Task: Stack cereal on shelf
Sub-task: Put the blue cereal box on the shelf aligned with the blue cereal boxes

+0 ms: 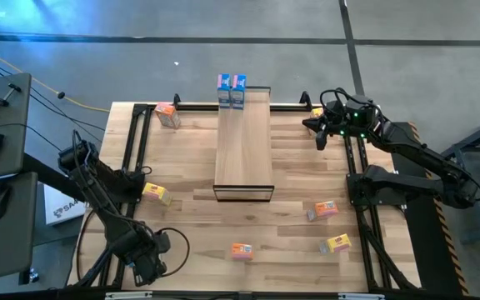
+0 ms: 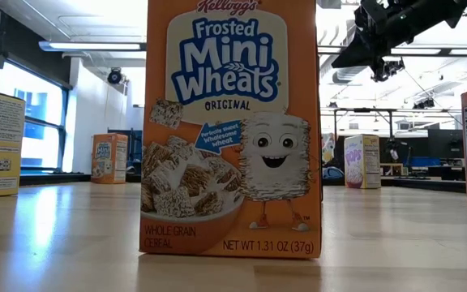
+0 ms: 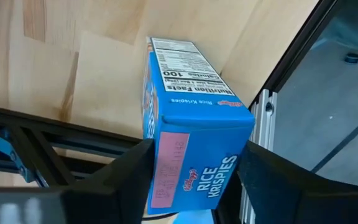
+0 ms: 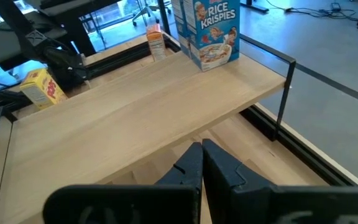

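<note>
The shelf (image 1: 244, 146) is a long light-wood plank unit lying mid-table. Two blue Rice Krispies boxes (image 1: 232, 90) stand upright on its far end and also show in the right wrist view (image 4: 207, 28). My left gripper (image 1: 144, 265) is at the table's near-left corner, shut on another blue cereal box (image 3: 191, 118); in the high view the gripper hides this box. My right gripper (image 4: 202, 158) is shut and holds nothing. It hovers right of the shelf's far end (image 1: 318, 129). My left gripper pinches the blue cereal box between its two fingers (image 3: 132, 171), one on each broad face, at the end with the pink flap (image 3: 169, 162). The box points away along the fingers, over the table by the frame rail. Whether it rests on the wood cannot be told.
Loose boxes stand or lie on the table: orange (image 1: 167, 114) far left, yellow (image 1: 157, 193) left, orange (image 1: 241, 251) near middle, orange (image 1: 323, 210) and yellow (image 1: 336, 244) right, one yellow (image 1: 317, 111) beside my right gripper. An orange Mini Wheats box (image 2: 232, 130) fills the low view.
</note>
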